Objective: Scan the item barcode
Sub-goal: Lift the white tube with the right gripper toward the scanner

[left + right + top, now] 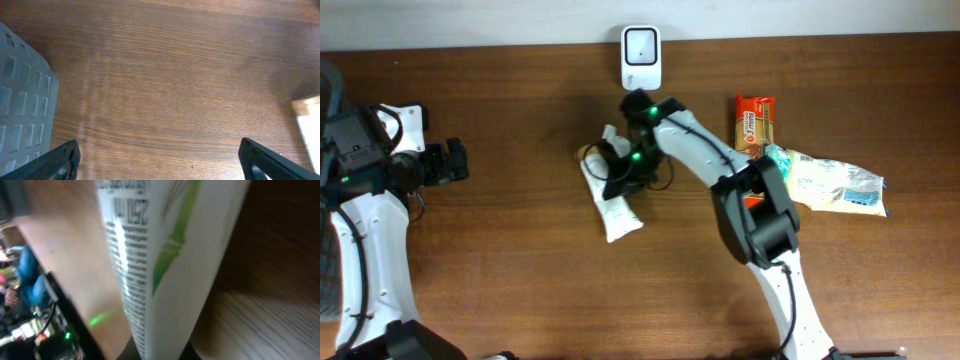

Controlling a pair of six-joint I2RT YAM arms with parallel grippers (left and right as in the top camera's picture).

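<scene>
White plastic tube (170, 255), printed with a green stripe and black text, fills the right wrist view at close range and runs up from the bottom centre of the frame, tilted over the dark brown wooden tabletop (500, 260). In the overhead view the tube (617, 212) lies near the middle of the tabletop, its lower end resting on the wood. The right tool (620, 168) is pressed together on the tube's upper part, pinching it. The left tool (458, 162) sits well apart at the left side, its fingers (60, 162) spread wide over bare wood with nothing between them. Beside it, the left wrist view shows a grey plastic panel with rows of rectangular slots (22, 105). At the right edge of that view a pale flat object (307, 122) is cut off by the frame, and it cannot be identified. Farther right on the tabletop lies a crinkled clear bag with white, blue and yellow print (835, 185), partly under the right arm. Just beyond it lies an orange rectangular packet (755, 122). At the far edge stands a white rectangular scanner with a dark window (641, 55), near the tube's upper end but apart from it.
</scene>
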